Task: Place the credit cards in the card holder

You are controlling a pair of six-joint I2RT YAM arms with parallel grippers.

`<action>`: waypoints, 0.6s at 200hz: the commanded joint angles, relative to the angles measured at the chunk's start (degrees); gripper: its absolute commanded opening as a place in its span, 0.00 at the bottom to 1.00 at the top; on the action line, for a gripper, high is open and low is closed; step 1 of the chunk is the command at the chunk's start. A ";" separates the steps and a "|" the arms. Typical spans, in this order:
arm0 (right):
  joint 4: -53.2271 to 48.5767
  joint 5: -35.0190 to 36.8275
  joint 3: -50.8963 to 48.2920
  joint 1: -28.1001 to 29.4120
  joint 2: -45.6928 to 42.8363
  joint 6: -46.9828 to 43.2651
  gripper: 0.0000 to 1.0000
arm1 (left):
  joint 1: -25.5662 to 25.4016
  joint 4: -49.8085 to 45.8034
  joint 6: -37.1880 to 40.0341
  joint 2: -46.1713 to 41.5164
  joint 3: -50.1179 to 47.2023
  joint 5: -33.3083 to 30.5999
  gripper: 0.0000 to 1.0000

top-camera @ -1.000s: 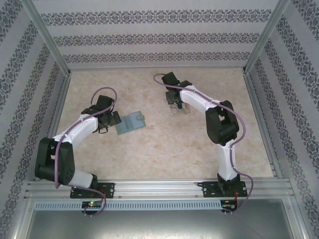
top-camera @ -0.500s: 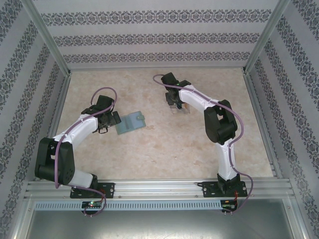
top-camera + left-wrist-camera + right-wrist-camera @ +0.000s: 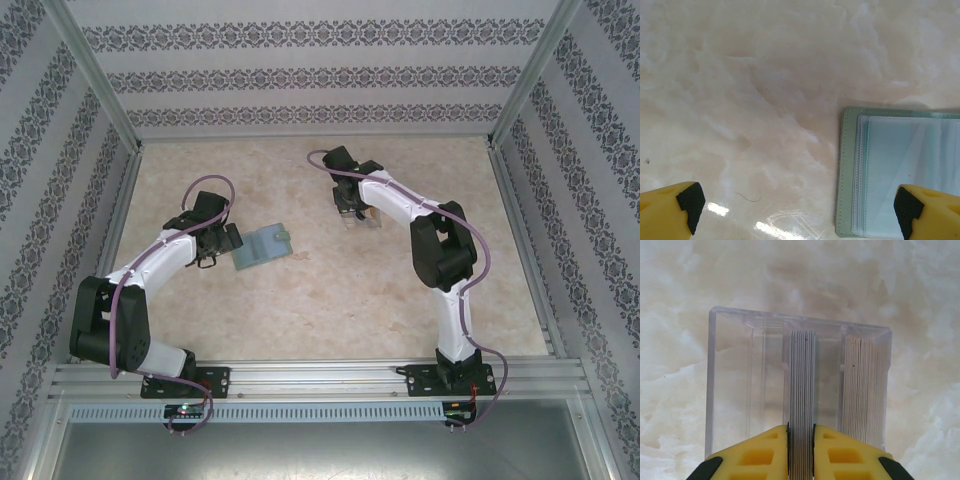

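Credit cards [image 3: 801, 370] between jaws of right gripper [image 3: 800, 434]

A clear plastic box [image 3: 735, 385] with inner dividers stands on the pale marbled tabletop [image 3: 330, 300]. Walls [image 3: 300, 75] papered in grey floral bands enclose it; an aluminium rail [image 3: 320, 375] runs along the near edge.

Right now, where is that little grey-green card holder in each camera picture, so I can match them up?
Top external: the card holder lies left of centre on the table, just right of the left gripper.
Left wrist: the card holder fills the lower right corner, open, with its clear sleeves showing.
Right wrist: aimed at the clear box.
Shared landmark: the marbled tabletop, plus the left gripper's wide-open fingers beside the card holder.
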 commanded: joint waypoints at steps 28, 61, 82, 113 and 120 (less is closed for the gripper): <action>-2.69 1.52 1.25 0.69 -1.92 -0.45 0.14 | 0.44 -0.10 0.80 -1.27 -0.16 -1.89 0.99; -3.20 1.97 1.31 0.66 -1.87 -0.54 0.14 | 0.36 -0.15 0.71 -1.20 -0.24 -1.87 0.99; -2.96 0.79 1.13 0.68 -2.25 -0.54 0.16 | 0.37 -0.24 0.74 -1.17 -0.35 -1.91 0.99; -2.48 -1.08 1.04 0.69 -2.84 -0.38 0.23 | 0.41 -0.15 0.53 -1.18 -0.52 -1.99 0.99; -2.37 -1.47 1.05 0.69 -2.94 -0.32 0.24 | 0.36 -0.06 0.53 -1.05 -0.54 -1.97 0.99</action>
